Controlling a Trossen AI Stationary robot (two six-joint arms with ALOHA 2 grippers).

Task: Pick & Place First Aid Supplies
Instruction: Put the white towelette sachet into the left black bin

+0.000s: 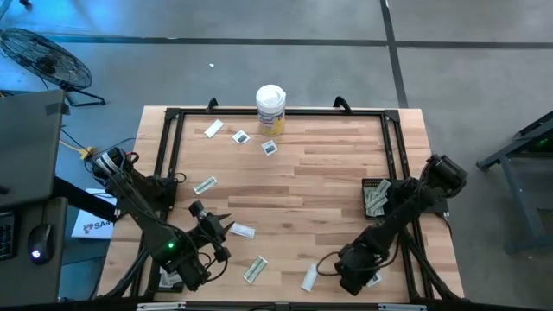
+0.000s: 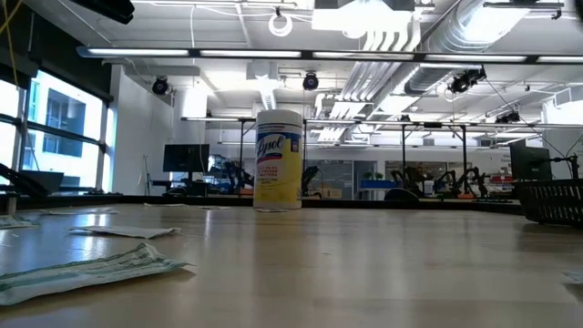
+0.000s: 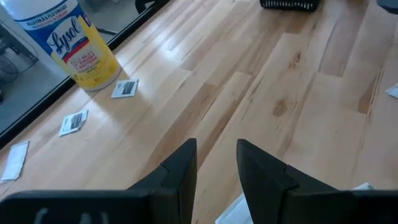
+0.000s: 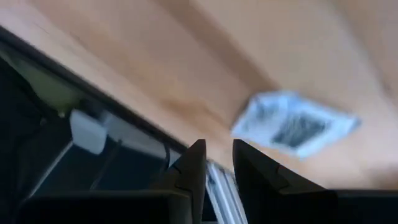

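Observation:
Several first aid supplies lie flat on the wooden table: square sachets near the far edge, oblong wrappers nearer. My left gripper hovers at the near left, open, nothing between its fingers; a white packet lies just under and beyond its tips. My right gripper is low at the near right edge, with a narrow gap between its fingers. A square sachet lies on the wood just beyond them.
A tall white canister with a yellow label stands at the far edge. A black basket holding packets sits at the right. A black frame borders the table. Bare wood lies in the middle.

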